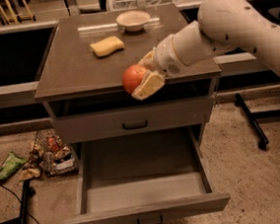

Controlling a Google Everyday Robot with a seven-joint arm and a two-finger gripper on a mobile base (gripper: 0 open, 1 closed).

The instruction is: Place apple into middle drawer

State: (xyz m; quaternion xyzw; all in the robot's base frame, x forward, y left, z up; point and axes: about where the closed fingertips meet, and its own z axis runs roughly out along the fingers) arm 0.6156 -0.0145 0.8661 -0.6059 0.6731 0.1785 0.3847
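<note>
The orange-red apple (133,77) is held in my gripper (144,78) at the front edge of the cabinet top, in the air above the drawers. The cream fingers (150,85) are shut around the apple's right side. The white arm reaches in from the upper right. The middle drawer (147,213) is pulled wide open below, a shallow grey box with a small dark handle on its front, and nothing shows inside it. The upper grey drawer front (134,119) is closed.
A yellow sponge (107,46) and a pale bowl (133,20) sit on the cabinet top (71,71). A wire basket with packets (52,154) and a green wrapper (9,165) lie on the floor at the left. A dark stand leg (252,120) is at the right.
</note>
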